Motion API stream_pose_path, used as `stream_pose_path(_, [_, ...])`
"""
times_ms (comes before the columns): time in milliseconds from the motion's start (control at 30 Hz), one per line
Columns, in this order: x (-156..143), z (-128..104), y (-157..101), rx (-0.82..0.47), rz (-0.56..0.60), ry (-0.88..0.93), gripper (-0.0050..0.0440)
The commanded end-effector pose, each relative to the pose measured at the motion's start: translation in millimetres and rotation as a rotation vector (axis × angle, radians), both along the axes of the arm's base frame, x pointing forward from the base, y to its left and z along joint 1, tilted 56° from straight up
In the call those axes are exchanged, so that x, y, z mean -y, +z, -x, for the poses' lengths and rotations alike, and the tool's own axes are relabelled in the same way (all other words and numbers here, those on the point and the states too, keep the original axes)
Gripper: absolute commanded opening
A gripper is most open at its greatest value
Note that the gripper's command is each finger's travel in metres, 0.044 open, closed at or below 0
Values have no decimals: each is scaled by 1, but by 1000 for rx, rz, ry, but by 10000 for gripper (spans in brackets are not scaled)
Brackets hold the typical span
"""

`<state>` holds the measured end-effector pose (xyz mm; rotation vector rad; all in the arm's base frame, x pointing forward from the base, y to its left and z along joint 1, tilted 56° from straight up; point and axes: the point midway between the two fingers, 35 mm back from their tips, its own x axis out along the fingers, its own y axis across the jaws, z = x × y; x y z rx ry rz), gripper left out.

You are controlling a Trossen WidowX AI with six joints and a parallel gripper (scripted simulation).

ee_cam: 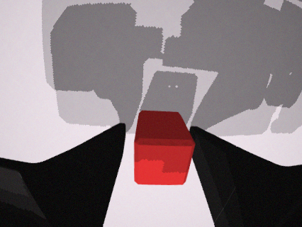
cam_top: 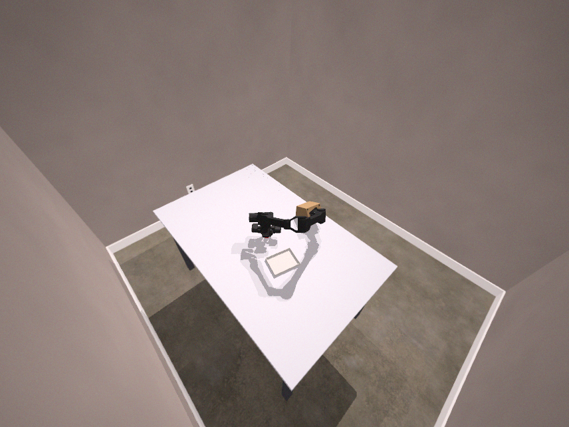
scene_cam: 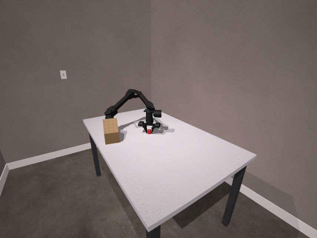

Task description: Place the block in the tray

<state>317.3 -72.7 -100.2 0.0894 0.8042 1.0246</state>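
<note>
A small red block (ee_cam: 163,148) rests on the white table top. It also shows in the exterior view (scene_cam: 149,131). My gripper (ee_cam: 157,131) is lowered around it, one black finger on each side, and stands open at about half width. The fingertips reach down to the table beside the block (scene_cam: 149,130). In the top view the gripper (cam_top: 264,231) hides the block. The white tray (cam_top: 282,263) lies flat on the table a short way from the gripper, with nothing in it.
A tan cardboard box (scene_cam: 111,131) stands on the table by the arm's base, near the table edge; it also shows in the top view (cam_top: 306,209). The arm (scene_cam: 133,96) arches from there to the block.
</note>
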Motion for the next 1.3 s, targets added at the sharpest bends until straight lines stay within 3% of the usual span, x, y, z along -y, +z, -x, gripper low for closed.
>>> stream_pose_path(0, [3, -4, 4, 14, 7, -4, 212])
stream_pose_path(200, [3, -4, 4, 14, 7, -4, 212])
stream_pose_path(233, [3, -4, 4, 14, 7, -4, 0])
stream_pose_path(1267, [3, -4, 4, 14, 7, -4, 0])
